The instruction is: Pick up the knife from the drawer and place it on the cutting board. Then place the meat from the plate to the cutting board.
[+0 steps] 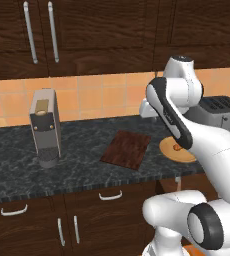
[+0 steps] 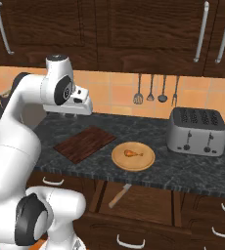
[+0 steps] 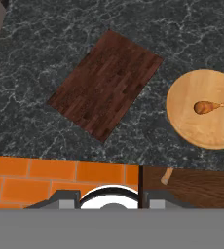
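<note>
Present are one cutting board (image 3: 105,83), one plate (image 3: 205,127) carrying one meat piece (image 3: 210,106), one knife (image 2: 119,195) in one open drawer (image 2: 148,197), one toaster (image 2: 196,131), one coffee machine (image 1: 45,127), and apparently four hanging utensils (image 2: 156,91).

The robot's arm is covering part of the plate (image 1: 179,156) in the left base view. In the hand view, the knife (image 3: 167,176) is showing just its handle end, the blade lying hidden under the countertop's edge. The toaster (image 1: 226,114) is running off the right edge.
</note>
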